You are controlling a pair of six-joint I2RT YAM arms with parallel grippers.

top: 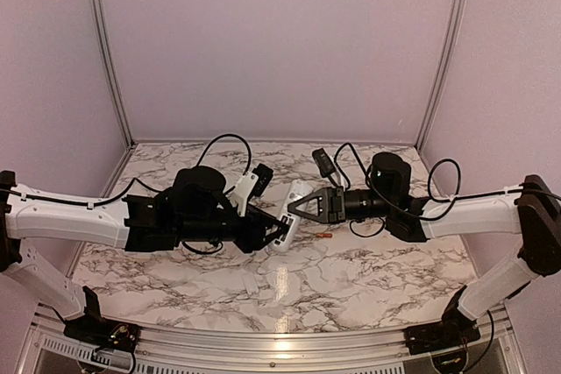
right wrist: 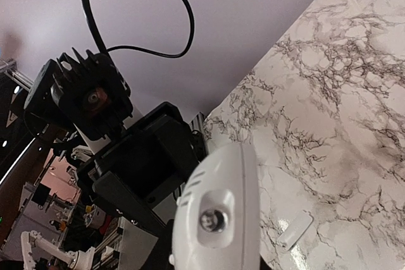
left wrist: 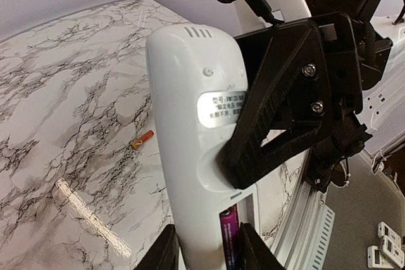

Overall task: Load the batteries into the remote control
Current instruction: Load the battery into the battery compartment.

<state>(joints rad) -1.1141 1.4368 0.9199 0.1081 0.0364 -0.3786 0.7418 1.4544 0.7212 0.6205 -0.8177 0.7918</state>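
Marble-patterned counter [top: 351, 278] with pale lilac walls and aluminium corner posts is recorded as the setting; both arms meet over its middle.

Remote control [left wrist: 190, 156] is held off the counter, between the two end effectors. Left end effector [left wrist: 205, 248] is at the battery bay in its lower end, its fingers opening, and the labelled back is turned towards the left wrist camera. The right end effector's hold is judged to keep the battery bay exposed and steady while the left arm works on it.

Right end effector [left wrist: 253, 156] is noted with its fingers apart, the remote gripped between them just above the open bay. It is judged to be holding the handset up.

Appearance of the remote: white oblong shell, rounded top with three short vent slits, a small round screw recess, a grey printed label partly hidden behind the right end effector. Bay at the lower end is uncovered; a dark battery [left wrist: 228, 235] with a purple sheen is seen lying lengthwise in it.

Orange battery [left wrist: 142, 139] lies on the counter, well apart from the remote and untouched; in the top view it is seen just below the right end effector. A small flat white piece [right wrist: 295, 230], probably the bay cover, lies on the counter too.

Judgement: one cell loaded, one outstanding.
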